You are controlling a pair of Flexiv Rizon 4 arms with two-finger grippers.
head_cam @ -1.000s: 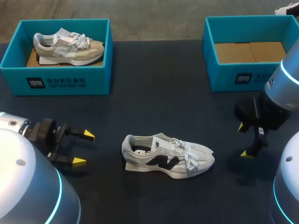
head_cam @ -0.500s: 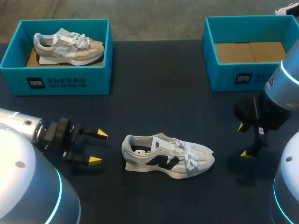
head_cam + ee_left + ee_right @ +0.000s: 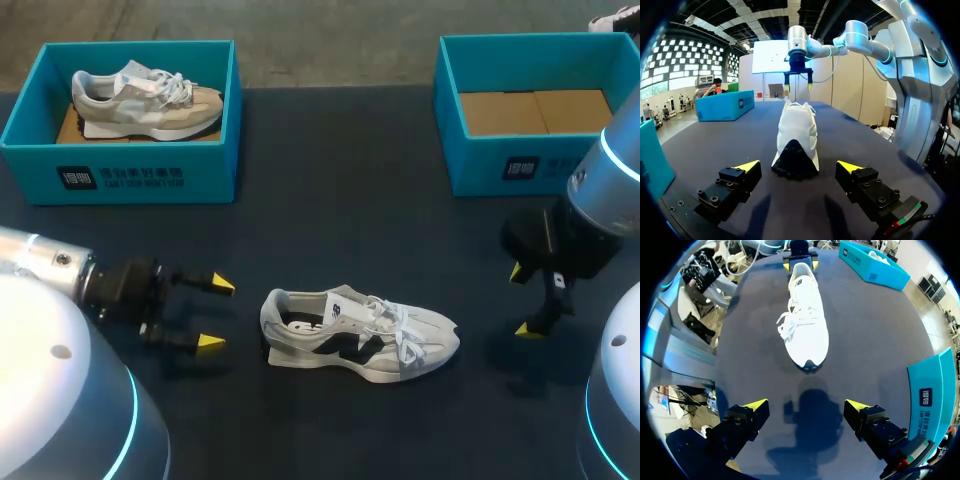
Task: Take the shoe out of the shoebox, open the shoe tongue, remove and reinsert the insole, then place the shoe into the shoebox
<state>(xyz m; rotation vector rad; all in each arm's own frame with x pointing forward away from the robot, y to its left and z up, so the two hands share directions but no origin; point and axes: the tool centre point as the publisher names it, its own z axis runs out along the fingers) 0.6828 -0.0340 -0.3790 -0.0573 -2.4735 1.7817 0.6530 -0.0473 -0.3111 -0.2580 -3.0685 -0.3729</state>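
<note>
A white sneaker with black side panels (image 3: 358,335) lies on its sole on the dark table, heel toward my left arm, toe toward my right. My left gripper (image 3: 213,312) is open just left of the heel; in the left wrist view the sneaker's heel (image 3: 795,142) sits a short way ahead of the open gripper (image 3: 799,166). My right gripper (image 3: 520,300) hangs open to the right of the toe. In the right wrist view the shoe (image 3: 805,315) lies ahead of that gripper (image 3: 806,406), toe nearest. An empty teal shoebox (image 3: 530,105) with a cardboard floor stands at the back right.
A second teal shoebox (image 3: 125,125) at the back left holds a beige and white sneaker (image 3: 145,98). In the right wrist view the empty box's wall (image 3: 935,395) is close beside the right gripper. The dark table stretches between the boxes.
My left gripper has advanced to the right toward the sneaker's heel, staying open. The right arm and the shoe have not moved.
</note>
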